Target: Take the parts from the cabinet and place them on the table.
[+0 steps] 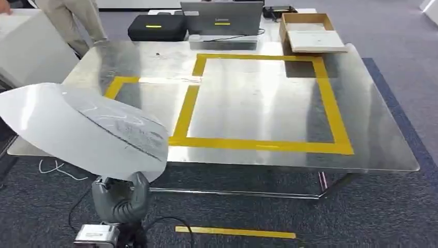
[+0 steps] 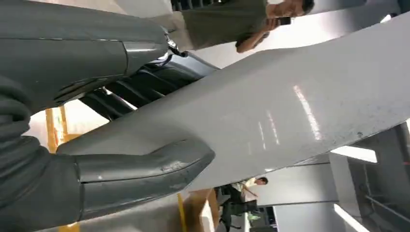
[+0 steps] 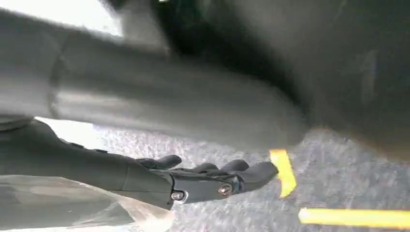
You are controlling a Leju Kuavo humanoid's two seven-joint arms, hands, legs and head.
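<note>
Part (image 1: 88, 132) pinched in my left hand (image 2: 96, 145), carried just short of the steel table (image 1: 248, 103) ahead, not yet set down; my right hand (image 3: 208, 179) hangs empty, fingers loosely extended.

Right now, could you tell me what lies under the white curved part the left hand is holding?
Under the white curved part, the left hand grips it from below, above grey carpet. The part hides the near left corner of the metal table and its yellow tape there.
</note>
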